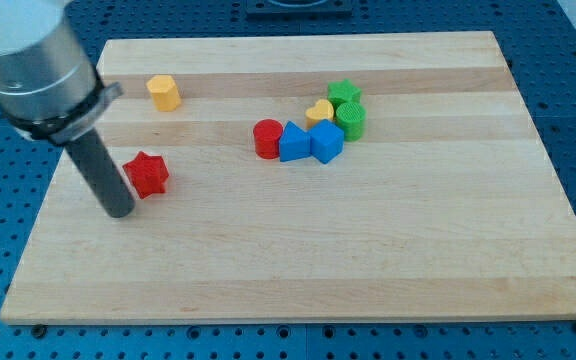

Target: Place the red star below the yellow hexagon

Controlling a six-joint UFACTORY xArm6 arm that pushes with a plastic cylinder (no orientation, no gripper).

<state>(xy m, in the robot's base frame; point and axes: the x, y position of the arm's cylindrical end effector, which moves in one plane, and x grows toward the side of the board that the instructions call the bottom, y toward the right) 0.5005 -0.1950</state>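
Note:
The red star lies on the wooden board at the view's left. The yellow hexagon sits above it, nearer the view's top, with a clear gap between them. My tip rests on the board just left of and below the red star, close to it or touching it; I cannot tell which. The dark rod rises up and to the left to the grey arm.
A cluster sits at the view's centre right: red cylinder, blue triangular block, blue cube, yellow heart, green star, green cylinder. Blue table surrounds the board.

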